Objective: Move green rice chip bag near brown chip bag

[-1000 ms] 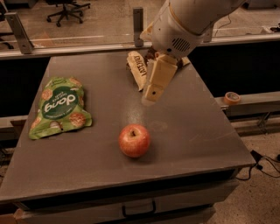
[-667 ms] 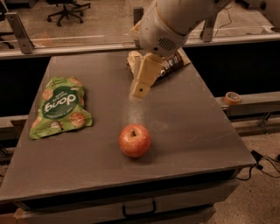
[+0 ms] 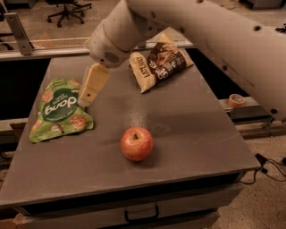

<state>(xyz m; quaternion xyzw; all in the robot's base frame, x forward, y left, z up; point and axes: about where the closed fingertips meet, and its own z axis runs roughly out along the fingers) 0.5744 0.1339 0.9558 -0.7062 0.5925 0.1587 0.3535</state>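
The green rice chip bag (image 3: 59, 110) lies flat on the left side of the grey table (image 3: 187, 134). The brown chip bag (image 3: 160, 61), dark brown with a cream panel, lies at the back of the table, right of centre. My gripper (image 3: 86, 99) hangs from the white arm (image 3: 134, 27) and points down-left. Its tip is just above the green bag's upper right edge. It holds nothing that I can see. The two bags lie well apart.
A red apple (image 3: 136, 143) sits on the table near the front centre, between the two bags and closer to me. A roll of tape (image 3: 235, 99) lies on a ledge to the right. An office chair (image 3: 67, 9) stands behind the table.
The arm has swung left, from over the brown chip bag to the green bag's right edge. The bags and the apple have not moved.
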